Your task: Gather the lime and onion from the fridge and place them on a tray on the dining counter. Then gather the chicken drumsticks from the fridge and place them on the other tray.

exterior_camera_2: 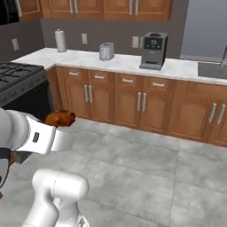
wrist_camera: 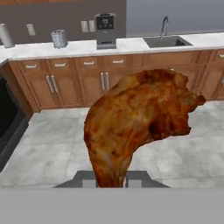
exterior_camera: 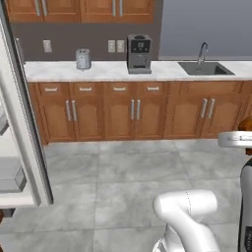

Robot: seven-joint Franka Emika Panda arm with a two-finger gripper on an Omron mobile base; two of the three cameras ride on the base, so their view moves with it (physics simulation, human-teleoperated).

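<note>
Open tiled floor [exterior_camera: 128,177] ahead; wall counter [exterior_camera: 123,71] beyond, fridge door [exterior_camera: 19,98] left, stove [exterior_camera_2: 20,82] nearby.

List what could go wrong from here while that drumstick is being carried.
1. The gripper is shut on the chicken drumstick only at its narrow lower end; the bulky top overhangs, so it may pivot or slip on a swing.
2. It hangs over bare floor, so a drop lands there.
3. The open fridge door stands close on the left; a wide swing could clip it.

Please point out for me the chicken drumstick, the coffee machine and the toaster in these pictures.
chicken drumstick [wrist_camera: 131,118]: hand view, on the thick meaty middle.
coffee machine [exterior_camera: 139,54]: left base view, on its dark front.
toaster [exterior_camera_2: 106,51]: right base view, on its silver side.
</note>
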